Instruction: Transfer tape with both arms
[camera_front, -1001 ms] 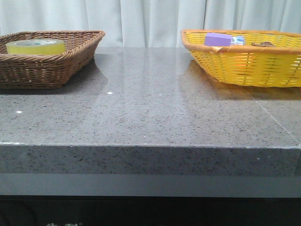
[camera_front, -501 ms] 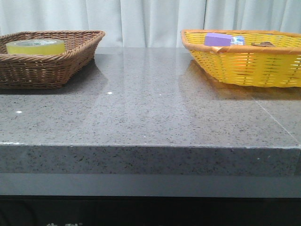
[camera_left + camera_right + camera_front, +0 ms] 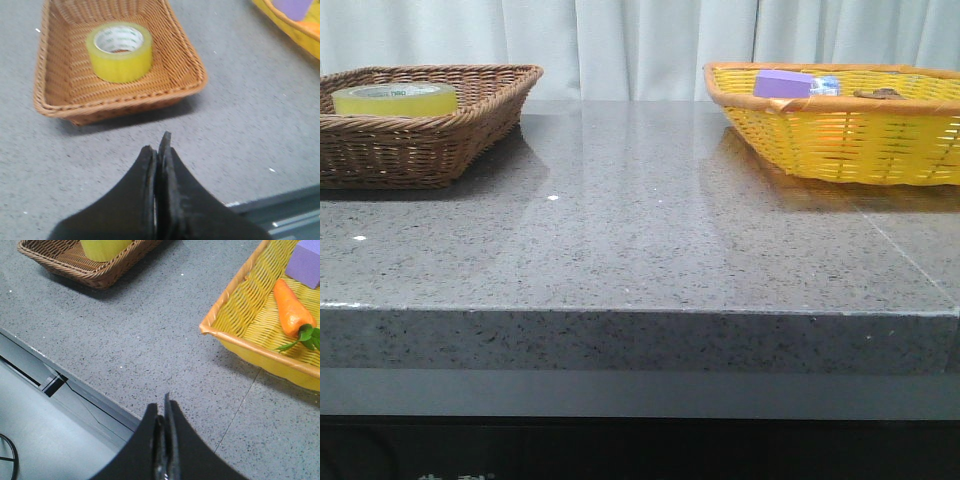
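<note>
The tape (image 3: 120, 51) is probably light and stiff: a wound roll on a hard core does not bend when it is squeezed. Its outer face looks smooth and glossy, so it may slip a little between plain fingers. The safest hold is likely across the wall of the ring, one finger inside the core hole and one on the outside, or across the whole roll if the jaws open wide enough. Because the roll lies flat with the hole upward, a grip from above seems the easiest. It does not look fragile, and a firm squeeze should do no harm.

The roll is wide, of translucent yellow packing tape, with a white core that carries green print. In the front view only its upper part (image 3: 394, 99) shows above the rim.

It sits in the brown basket (image 3: 185, 65) on the left side of the table (image 3: 640, 230), near the middle of the basket floor and apart from the walls. The yellow basket (image 3: 840, 135) stands on the right side, well apart, and holds a purple block (image 3: 782, 83) and a carrot (image 3: 292, 307).

The left gripper (image 3: 159, 150) hangs over the bare table near the brown basket, its jaws pressed together and holding nothing. The right gripper (image 3: 164, 412) is near the table edge between the baskets, also closed and empty. Neither touches the tape, so the transfer is not yet begun.
</note>
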{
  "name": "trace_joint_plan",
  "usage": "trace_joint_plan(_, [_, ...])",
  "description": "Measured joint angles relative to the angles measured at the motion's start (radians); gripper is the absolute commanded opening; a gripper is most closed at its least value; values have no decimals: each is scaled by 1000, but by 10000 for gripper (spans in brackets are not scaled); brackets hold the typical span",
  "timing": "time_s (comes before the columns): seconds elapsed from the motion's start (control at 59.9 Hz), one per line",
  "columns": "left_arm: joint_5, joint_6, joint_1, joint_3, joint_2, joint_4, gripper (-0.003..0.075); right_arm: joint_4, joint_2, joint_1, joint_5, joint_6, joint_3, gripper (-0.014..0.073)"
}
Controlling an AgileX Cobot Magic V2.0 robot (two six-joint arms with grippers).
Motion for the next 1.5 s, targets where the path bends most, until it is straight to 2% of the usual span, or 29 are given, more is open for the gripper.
trace_joint_plan(0.15, [-184, 0, 55, 167, -97, 12, -20, 0, 0, 0, 0, 0, 0, -71])
trace_joint_plan(0.284, [-385, 0, 92, 397, -224, 13, -20, 0, 0, 0, 0, 0, 0, -71])
trace_joint_plan(0.434, [-553, 0, 108, 620, -370, 10, -20, 0, 0, 0, 0, 0, 0, -71])
trace_joint_plan(0.618, [-724, 0, 135, 790, -496, -16, -20, 0, 0, 0, 0, 0, 0, -71])
trace_joint_plan(0.734, [-795, 0, 151, 796, -510, -23, -20, 0, 0, 0, 0, 0, 0, -71])
trace_joint_plan(1.502, [-780, 0, 155, 796, -510, -27, -20, 0, -2, 0, 0, 0, 0, -71])
